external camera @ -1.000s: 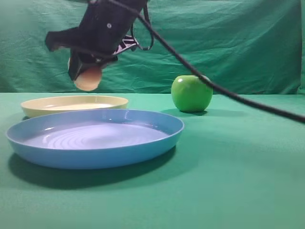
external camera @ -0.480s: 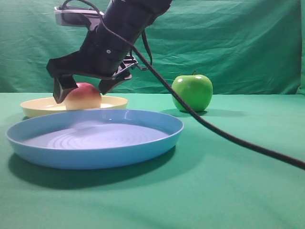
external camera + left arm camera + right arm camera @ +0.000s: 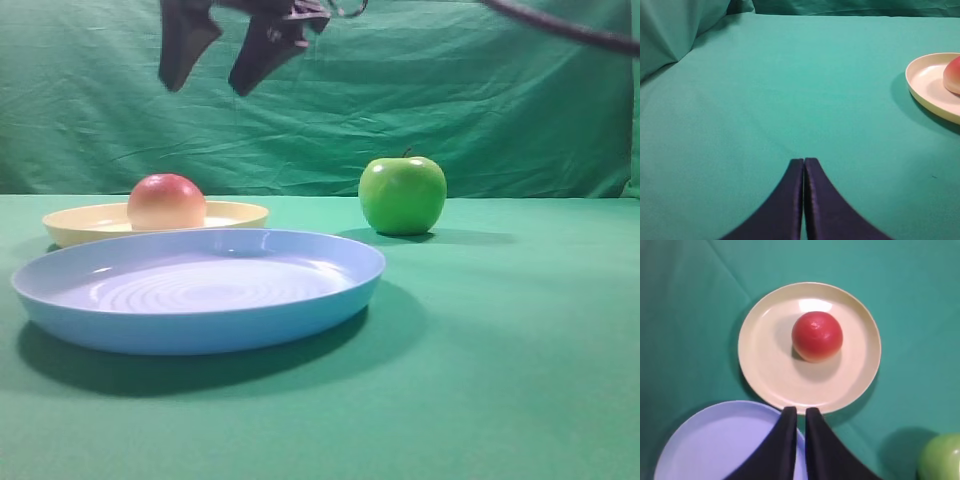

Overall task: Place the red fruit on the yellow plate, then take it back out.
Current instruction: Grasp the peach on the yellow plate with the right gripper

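Observation:
The red fruit (image 3: 166, 201) (image 3: 817, 336) rests on the yellow plate (image 3: 235, 213) (image 3: 767, 375), a little back of its centre, with nothing touching it. My right gripper (image 3: 205, 88) (image 3: 801, 409) hangs high above the plate, open and empty; the wrist view shows only a narrow gap between its dark fingertips, which sit over the plate's near rim. My left gripper (image 3: 804, 160) is shut with nothing between its fingers, low over bare cloth to the left of the plate (image 3: 927, 95). The fruit's edge (image 3: 953, 75) shows at that view's right border.
A larger light blue plate (image 3: 300, 300) (image 3: 700, 440) lies in front of the yellow one, nearly touching it. A glossy green apple (image 3: 402, 195) (image 3: 942, 460) stands to the right. Green cloth covers the table and backdrop. A black cable (image 3: 560, 25) crosses the upper right corner.
The right gripper lowered the red fruit onto the yellow plate, let go of it and rose straight up. The fruit stays on the plate. The cable lifted with the arm.

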Controlling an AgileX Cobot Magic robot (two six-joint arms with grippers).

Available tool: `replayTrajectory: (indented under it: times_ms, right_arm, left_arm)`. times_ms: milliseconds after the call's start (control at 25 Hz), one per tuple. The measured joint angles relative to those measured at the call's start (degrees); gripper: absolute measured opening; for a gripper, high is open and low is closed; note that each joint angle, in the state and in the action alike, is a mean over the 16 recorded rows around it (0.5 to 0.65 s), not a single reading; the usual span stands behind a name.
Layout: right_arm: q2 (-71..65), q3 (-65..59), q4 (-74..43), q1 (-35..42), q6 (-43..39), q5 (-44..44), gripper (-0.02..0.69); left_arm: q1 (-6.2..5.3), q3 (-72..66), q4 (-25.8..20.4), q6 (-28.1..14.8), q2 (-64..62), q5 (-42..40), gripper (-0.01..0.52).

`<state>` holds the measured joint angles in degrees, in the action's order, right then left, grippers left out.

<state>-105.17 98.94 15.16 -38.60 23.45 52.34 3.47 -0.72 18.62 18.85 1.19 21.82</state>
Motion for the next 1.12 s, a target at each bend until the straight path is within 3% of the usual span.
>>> replayTrajectory:
  times_ms: [120, 240, 640, 1120]
  right_arm:
    - [3.91, 0.0, -1.28, 0.2, -3.4, 5.41, 0.027]
    - [7.52, 0.0, -3.07, 0.28, -7.1, 9.62, 0.003]
    - [18.37, 0.0, -12.25, 1.44, -18.07, 18.12, 0.0]
    - [32.32, -2.44, -21.39, 5.15, -23.38, 19.56, 0.0]
  left_arm:
    - [0.0, 0.0, 0.0, 0.0, 0.0, 0.0, 0.0]
    - [0.0, 0.0, 0.0, 0.0, 0.0, 0.0, 0.0]
    - [0.0, 0.0, 0.0, 0.0, 0.0, 0.0, 0.0]
    - [0.0, 0.0, 0.0, 0.09, 0.0, 0.0, 0.0]
